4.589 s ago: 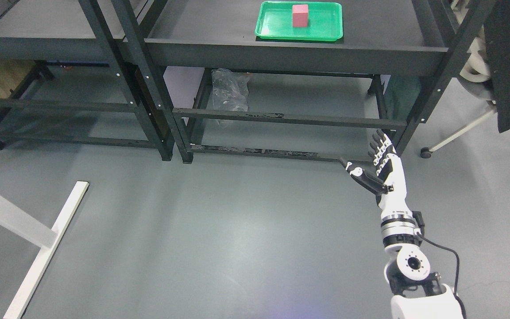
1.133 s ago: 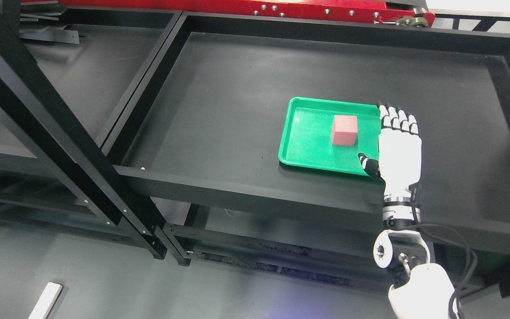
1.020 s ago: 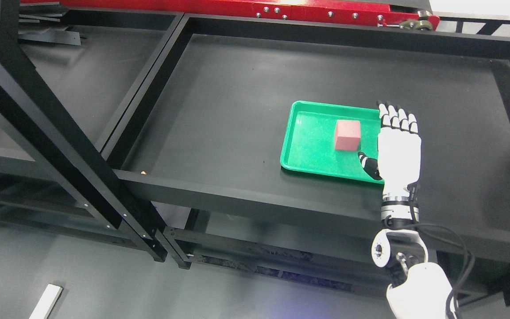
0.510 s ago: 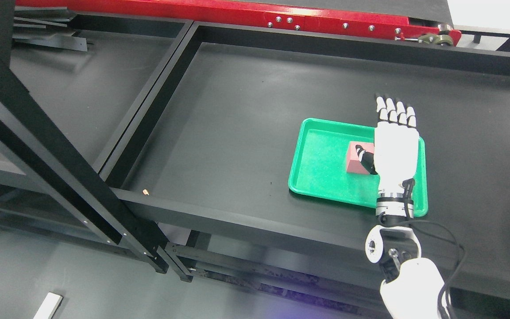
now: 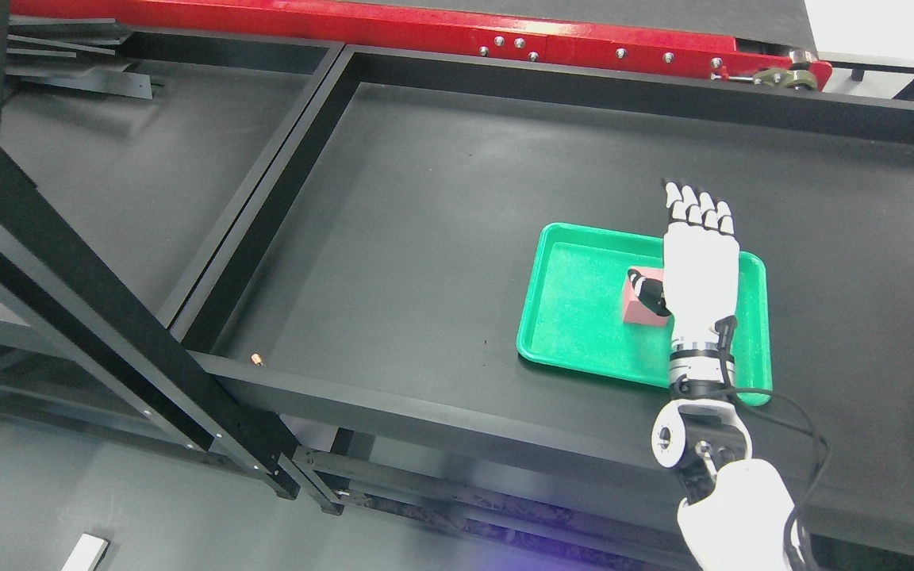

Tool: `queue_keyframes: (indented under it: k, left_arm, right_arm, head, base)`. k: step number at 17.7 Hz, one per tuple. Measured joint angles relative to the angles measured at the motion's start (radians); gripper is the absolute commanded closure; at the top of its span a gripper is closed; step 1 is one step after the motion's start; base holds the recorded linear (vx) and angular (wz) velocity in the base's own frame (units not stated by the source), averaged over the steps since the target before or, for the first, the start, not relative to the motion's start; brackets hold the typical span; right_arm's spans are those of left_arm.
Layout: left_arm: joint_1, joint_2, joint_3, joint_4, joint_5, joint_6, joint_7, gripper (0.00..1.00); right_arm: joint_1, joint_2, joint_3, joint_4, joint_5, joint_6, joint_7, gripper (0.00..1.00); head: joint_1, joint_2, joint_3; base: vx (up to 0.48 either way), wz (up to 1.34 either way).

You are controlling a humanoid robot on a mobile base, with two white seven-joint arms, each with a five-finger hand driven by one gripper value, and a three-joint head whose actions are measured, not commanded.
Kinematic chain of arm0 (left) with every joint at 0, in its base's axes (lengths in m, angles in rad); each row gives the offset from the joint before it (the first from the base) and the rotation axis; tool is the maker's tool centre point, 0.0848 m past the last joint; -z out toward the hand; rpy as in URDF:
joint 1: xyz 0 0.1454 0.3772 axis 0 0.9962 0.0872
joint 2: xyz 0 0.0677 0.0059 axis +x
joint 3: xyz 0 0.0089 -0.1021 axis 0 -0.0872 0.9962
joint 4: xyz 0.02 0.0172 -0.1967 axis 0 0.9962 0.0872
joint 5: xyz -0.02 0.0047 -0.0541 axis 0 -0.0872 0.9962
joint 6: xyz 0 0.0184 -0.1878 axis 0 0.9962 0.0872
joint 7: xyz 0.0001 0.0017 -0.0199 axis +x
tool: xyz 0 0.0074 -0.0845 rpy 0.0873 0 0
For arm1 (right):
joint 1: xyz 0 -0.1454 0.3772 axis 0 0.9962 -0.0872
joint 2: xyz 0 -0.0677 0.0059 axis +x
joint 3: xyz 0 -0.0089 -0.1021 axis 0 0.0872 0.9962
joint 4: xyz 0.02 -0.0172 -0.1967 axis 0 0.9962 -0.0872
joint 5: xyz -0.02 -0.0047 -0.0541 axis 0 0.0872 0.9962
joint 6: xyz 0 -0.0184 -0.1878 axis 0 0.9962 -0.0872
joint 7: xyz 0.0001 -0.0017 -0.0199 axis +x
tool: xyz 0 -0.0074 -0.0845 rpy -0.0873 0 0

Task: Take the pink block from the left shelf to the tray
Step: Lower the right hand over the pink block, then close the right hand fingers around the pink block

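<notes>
A pink block (image 5: 635, 306) sits inside the green tray (image 5: 576, 317) on the black shelf. My right hand (image 5: 697, 255) hovers flat over the tray's right half, back of the hand up, and hides part of the block. Its fingers (image 5: 695, 208) stretch straight past the tray's far rim. The dark thumb (image 5: 647, 289) lies across the top of the block. The hand is open and grips nothing. Its arm comes up from the lower right. No left arm shows.
The shelf (image 5: 441, 206) has a raised black rim on all sides. A second shelf (image 5: 132, 166) adjoins it on the left. A thick diagonal post (image 5: 92, 301) crosses the left foreground. A red beam (image 5: 425, 32) runs along the back. A small brown scrap (image 5: 255, 361) lies near the front rim.
The camera has shifted. My right hand moved left from beside the block to over it, so it now covers part of the block, thumb on top.
</notes>
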Motion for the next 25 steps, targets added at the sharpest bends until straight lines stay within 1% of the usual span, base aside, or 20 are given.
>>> queue_keyframes:
  k: [6, 9, 15, 25]
  left_arm:
    - [0.0, 0.0, 0.0, 0.0, 0.0, 0.0, 0.0, 0.0]
    - [0.0, 0.0, 0.0, 0.0, 0.0, 0.0, 0.0, 0.0]
    - [0.0, 0.0, 0.0, 0.0, 0.0, 0.0, 0.0, 0.0]
    - [0.0, 0.0, 0.0, 0.0, 0.0, 0.0, 0.0, 0.0]
  right_arm:
    - [0.0, 0.002, -0.001, 0.009, -0.092, 0.002, 0.181, 0.01]
    - [0.001, 0.003, -0.001, 0.017, -0.127, 0.003, 0.237, 0.01]
    - [-0.002, 0.004, -0.002, 0.032, -0.183, 0.0, 0.269, 0.01]
    - [-0.01, 0.004, -0.003, 0.075, -0.206, -0.004, 0.283, 0.01]
  head:
    - [0.0, 0.0, 0.0]
    - [0.0, 0.0, 0.0]
    - [0.0, 0.0, 0.0]
    - [0.0, 0.0, 0.0]
  base:
    - [0.019, -0.01]
    - [0.029, -0.04]
    - [0.032, -0.04]
    - [0.041, -0.07]
